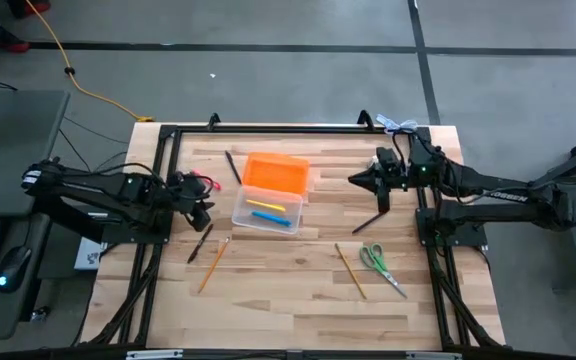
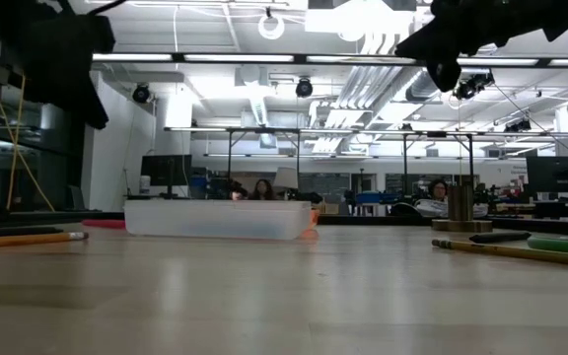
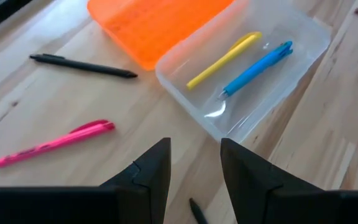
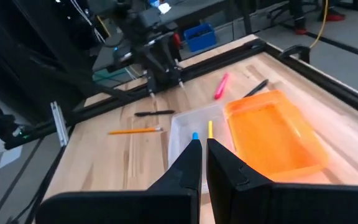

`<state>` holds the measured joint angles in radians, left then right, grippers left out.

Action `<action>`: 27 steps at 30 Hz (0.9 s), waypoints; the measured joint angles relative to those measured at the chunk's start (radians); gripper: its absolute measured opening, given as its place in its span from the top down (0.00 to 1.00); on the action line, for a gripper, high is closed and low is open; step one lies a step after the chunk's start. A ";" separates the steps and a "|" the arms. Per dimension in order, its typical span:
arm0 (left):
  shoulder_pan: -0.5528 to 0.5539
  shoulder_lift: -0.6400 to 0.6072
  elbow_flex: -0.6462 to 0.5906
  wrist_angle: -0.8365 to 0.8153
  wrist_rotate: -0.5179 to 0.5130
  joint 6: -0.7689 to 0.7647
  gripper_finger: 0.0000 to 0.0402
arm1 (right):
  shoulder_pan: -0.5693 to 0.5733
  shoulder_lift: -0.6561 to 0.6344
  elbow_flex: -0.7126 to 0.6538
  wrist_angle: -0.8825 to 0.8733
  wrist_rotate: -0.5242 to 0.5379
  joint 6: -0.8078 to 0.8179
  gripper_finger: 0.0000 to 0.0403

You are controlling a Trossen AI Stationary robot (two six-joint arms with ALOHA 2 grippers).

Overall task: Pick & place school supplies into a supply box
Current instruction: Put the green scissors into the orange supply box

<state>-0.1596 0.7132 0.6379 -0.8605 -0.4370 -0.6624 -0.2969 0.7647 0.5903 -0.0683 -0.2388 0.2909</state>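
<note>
The clear supply box (image 1: pixel 266 213) lies mid-table with its orange lid (image 1: pixel 275 173) open flat on the far side. A yellow pen (image 3: pixel 224 59) and a blue pen (image 3: pixel 257 67) lie inside. My left gripper (image 1: pixel 204 206) (image 3: pixel 194 165) hovers open just left of the box, above a black pen (image 1: pixel 200 243). A pink pen (image 3: pixel 51 144) and another black pen (image 3: pixel 82 65) lie close by. My right gripper (image 1: pixel 353 181) (image 4: pixel 204 152) is shut on nothing, raised to the right of the lid. Green-handled scissors (image 1: pixel 380 265) and a pencil (image 1: pixel 349 270) lie near right.
A wooden pencil (image 1: pixel 213 262) lies left of centre on the near side, and a black pen (image 1: pixel 371 222) lies below the right gripper. A black metal frame (image 1: pixel 288 127) borders the table's far and side edges. Bare wood (image 1: pixel 288 310) stretches along the near side.
</note>
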 joint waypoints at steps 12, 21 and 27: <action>0.000 -0.040 -0.152 0.232 -0.013 -0.001 0.58 | 0.161 0.000 0.022 -0.133 0.159 0.038 1.00; 0.000 -0.136 -0.197 0.240 -0.056 -0.004 0.58 | 0.255 0.000 0.105 -0.329 0.203 0.119 1.00; 0.000 -0.214 -0.248 0.238 -0.066 -0.006 0.58 | 0.306 0.000 0.134 -0.381 0.249 0.176 1.00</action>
<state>-0.1593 0.4992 0.3894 -0.6226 -0.5034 -0.6682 0.0095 0.7647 0.7244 -0.4490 0.0099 0.4670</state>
